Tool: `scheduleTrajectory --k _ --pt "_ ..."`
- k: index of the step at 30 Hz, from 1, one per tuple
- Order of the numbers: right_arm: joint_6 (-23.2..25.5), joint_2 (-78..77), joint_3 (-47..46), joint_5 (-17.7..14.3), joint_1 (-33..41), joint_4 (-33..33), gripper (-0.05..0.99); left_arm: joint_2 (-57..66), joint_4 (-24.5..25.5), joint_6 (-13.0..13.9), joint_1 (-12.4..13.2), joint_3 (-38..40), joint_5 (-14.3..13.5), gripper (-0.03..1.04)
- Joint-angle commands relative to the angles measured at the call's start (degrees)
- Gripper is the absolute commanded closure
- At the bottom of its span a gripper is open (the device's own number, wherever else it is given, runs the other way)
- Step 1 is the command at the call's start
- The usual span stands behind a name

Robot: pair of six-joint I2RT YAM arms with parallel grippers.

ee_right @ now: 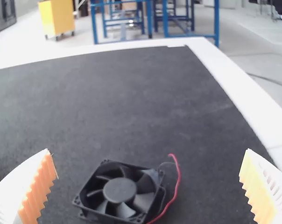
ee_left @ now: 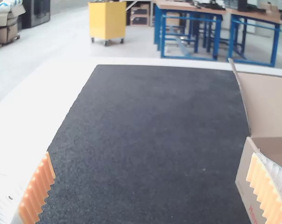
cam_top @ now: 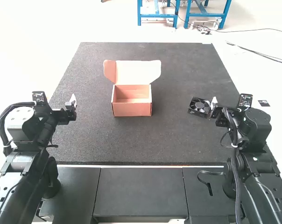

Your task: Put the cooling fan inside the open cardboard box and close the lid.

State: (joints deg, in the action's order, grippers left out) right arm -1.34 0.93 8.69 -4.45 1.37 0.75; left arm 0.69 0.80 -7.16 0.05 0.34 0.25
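A small black cooling fan (cam_top: 199, 106) with a red wire lies flat on the mat's right side. In the right wrist view the fan (ee_right: 122, 193) sits just ahead of my right gripper (ee_right: 143, 189), between its wide-open fingers. The brown cardboard box (cam_top: 131, 99) stands at the mat's centre, its lid (cam_top: 131, 71) raised at the far side and its inside bare. My left gripper (cam_top: 72, 108) hovers open over the mat's left edge, left of the box, holding nothing. The box's corner (ee_left: 257, 154) appears in the left wrist view beside one orange pad (ee_left: 264, 193).
The dark foam mat (cam_top: 150, 60) covers most of the white table. Wide bare stretches of mat lie around the box on all sides. A small black item (cam_top: 264, 103) lies off the mat at the far right edge.
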Motion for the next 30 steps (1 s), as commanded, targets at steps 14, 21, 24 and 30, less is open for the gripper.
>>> scheduleTrajectory --k 14,21,24,30 --pt "2.0 -0.9 -8.7 1.8 -0.6 0.6 0.02 -0.8 -0.4 -0.1 0.4 -0.3 0.7 0.04" --pt "11.1 -0.9 -8.6 1.7 -0.5 14.4 0.02 -0.8 -9.4 -0.5 0.4 -0.3 0.2 0.04" --pt "11.2 -0.9 -8.5 1.7 -0.5 20.4 0.02 -0.8 -15.4 -1.3 0.4 -0.3 -0.5 0.04" --pt "11.7 -0.1 -4.3 0.1 -0.8 22.0 0.03 -0.5 -23.6 -1.6 0.2 2.5 -0.9 0.04"
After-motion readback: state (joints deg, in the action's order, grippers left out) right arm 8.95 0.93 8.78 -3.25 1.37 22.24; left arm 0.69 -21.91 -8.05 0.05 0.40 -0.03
